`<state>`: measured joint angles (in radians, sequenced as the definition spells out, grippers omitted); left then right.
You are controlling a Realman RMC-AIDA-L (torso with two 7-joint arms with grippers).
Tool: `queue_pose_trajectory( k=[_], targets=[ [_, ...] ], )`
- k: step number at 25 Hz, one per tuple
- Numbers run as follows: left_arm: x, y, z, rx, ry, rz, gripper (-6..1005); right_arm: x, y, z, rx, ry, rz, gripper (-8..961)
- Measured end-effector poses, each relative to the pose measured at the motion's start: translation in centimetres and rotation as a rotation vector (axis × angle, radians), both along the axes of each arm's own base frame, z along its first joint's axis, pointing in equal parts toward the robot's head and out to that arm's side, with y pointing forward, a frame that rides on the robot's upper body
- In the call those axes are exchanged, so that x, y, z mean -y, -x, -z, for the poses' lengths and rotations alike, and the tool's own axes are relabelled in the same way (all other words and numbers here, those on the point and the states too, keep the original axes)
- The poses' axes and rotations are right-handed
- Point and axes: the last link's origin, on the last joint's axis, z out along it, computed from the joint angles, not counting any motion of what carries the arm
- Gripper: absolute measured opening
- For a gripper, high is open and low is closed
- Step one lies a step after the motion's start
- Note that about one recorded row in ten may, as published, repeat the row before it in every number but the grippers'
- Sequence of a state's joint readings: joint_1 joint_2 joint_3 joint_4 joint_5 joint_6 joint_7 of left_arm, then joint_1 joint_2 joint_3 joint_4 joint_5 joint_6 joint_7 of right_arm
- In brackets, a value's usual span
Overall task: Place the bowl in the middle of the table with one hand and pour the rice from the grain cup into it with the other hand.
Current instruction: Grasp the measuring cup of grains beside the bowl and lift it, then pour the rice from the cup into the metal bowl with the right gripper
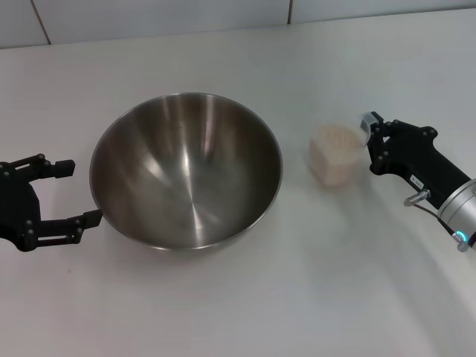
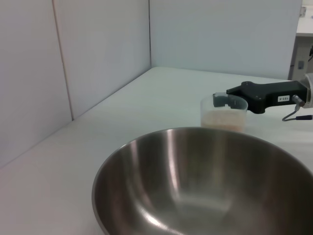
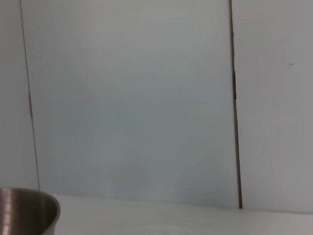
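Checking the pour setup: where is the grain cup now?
In the head view, the grain cup stands on the table, right of the bowl, at the right gripper.

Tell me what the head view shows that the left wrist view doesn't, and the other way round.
Only the head view shows the left end effector, open and beside the bowl's left rim without touching it, plus the bowl's full round outline and the rice from above.

Only the left wrist view shows the grain cup from the side, with rice filling only its lower part, and a wall corner behind the table.

Both show the empty bowl, the grain cup standing upright on the table, and the right end effector at the cup's rim.
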<state>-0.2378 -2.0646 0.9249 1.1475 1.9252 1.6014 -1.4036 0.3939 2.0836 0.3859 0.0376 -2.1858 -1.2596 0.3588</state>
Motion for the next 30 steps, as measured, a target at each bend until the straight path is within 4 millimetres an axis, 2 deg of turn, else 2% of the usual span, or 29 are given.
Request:
queue_pose_trajectory(
  k=[4,5,6,9,10,11,14,15,16,19,20,21,24,25,26,30],
  targets=[
    [0.0,0.0,0.0,0.0,0.0,0.0,872,0.2,0.5,-0.7,-0.018,-0.049,-0.045,13],
    [0.0,0.0,0.0,0.0,0.0,0.0,872,0.6,1.4,-1.7,-0.023,-0.131,-0.113,14],
    [0.0,0.0,0.0,0.0,0.0,0.0,872,0.6,1.4,-1.7,-0.023,-0.131,-0.113,14],
    [0.0,0.0,0.0,0.001,0.0,0.0,872,0.6,3.2,-2.4,-0.018,-0.234,-0.208,14],
    [0.0,0.0,0.1,0.002,0.001,-0.001,872,0.2,4.4,-2.5,-0.007,-0.275,-0.265,14],
    [0.0,0.0,0.1,0.002,0.001,-0.001,872,0.2,4.4,-2.5,-0.007,-0.275,-0.265,13],
    [0.0,0.0,0.1,0.002,0.001,-0.002,872,-0.9,6.3,-2.1,0.055,-0.308,-0.343,13],
    [0.1,0.0,0.1,0.002,0.001,-0.002,872,-1.6,7.5,-1.3,0.122,-0.32,-0.385,12],
    [0.1,0.0,0.1,0.002,0.001,-0.003,872,-1.6,7.5,-1.3,0.122,-0.32,-0.385,12],
    [0.1,0.1,0.1,0.002,0.001,-0.005,872,-1.8,9.5,0.3,0.288,-0.368,-0.459,11],
    [0.1,0.1,0.1,0.002,0.001,-0.005,872,-1.6,10.5,1.3,0.438,-0.42,-0.51,11],
    [0.1,0.1,0.1,0.002,0.001,-0.005,872,-1.6,10.5,1.3,0.438,-0.42,-0.51,11],
    [0.1,0.2,0.1,-0.01,0.006,-0.008,872,-1.2,11.7,3.1,0.722,-0.497,-0.583,12],
    [0.1,0.3,0.2,-0.014,0.008,-0.008,872,-1.0,12.3,4.2,0.919,-0.541,-0.636,12],
    [0.1,0.3,0.2,-0.017,0.01,-0.009,873,-1.0,12.3,4.2,0.919,-0.541,-0.636,12],
    [0.0,0.2,0.2,-0.019,0.007,-0.007,873,-0.5,13.3,5.0,1.17,-0.648,-0.741,13]
  ],
)
